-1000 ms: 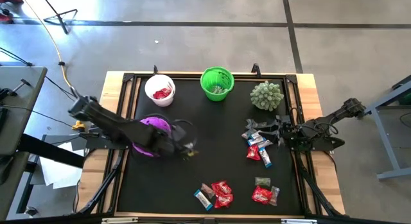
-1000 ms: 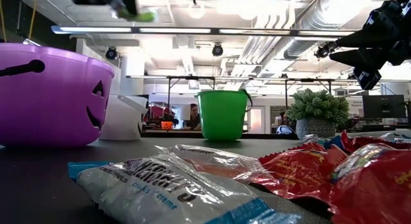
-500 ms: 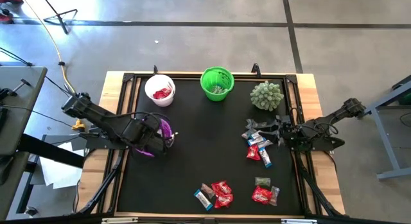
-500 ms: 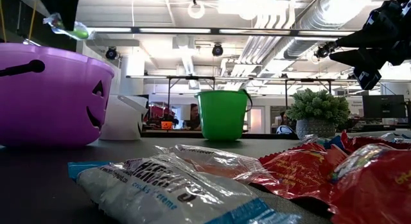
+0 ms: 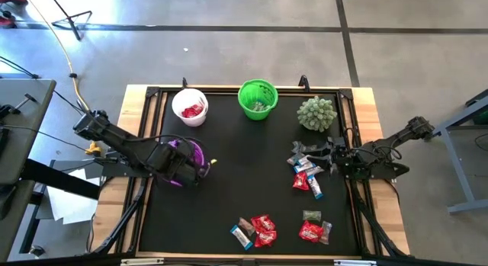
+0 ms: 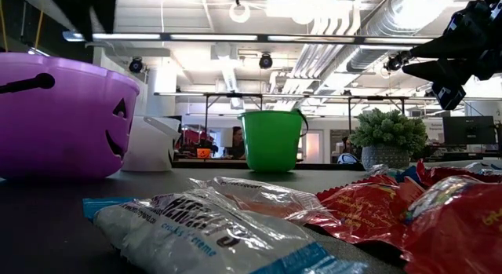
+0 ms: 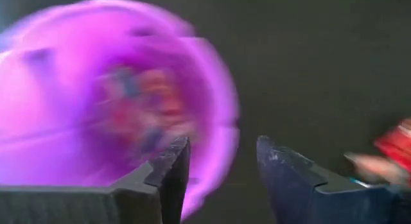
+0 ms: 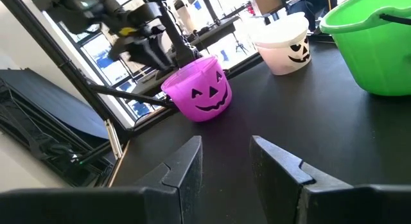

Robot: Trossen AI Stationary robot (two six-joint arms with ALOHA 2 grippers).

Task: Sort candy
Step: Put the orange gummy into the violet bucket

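**Ana:** Since a second ago the left gripper has swung back from the middle of the desk to sit over the purple bucket, and the green-wrapped piece it was carrying half a second ago is no longer in its jaws. They now stand apart with nothing between them. The right gripper hasn't shifted; it waits at the right side near the candy, jaws partly open and empty.

**Ben:** So this looks like a drop into the purple bucket. How would you finish it cleanly?

**Ana:** I'd judge it best to hold the jaws over the bucket's mouth until the piece is clearly clear, then lift straight up before heading back, so neither the rim nor the handle gets clipped. A small yellowish speck shows on the left gripper. I can't tell whether that is the piece.

**Ben:** Where's the remaining candy?

**Ana:** One cluster is by the right gripper, and two more, one and another, lie near the front edge. Some red pieces already sit in the white bucket, and the green bucket holds something too.

**Ben:** Anything unclear?

**Ana:** The left wrist view is smeared, so the purple bucket's contents are only reddish and bluish blurs. From above, the arm covers much of that bucket. In the low view, the nearest wrappers block the desk behind them.
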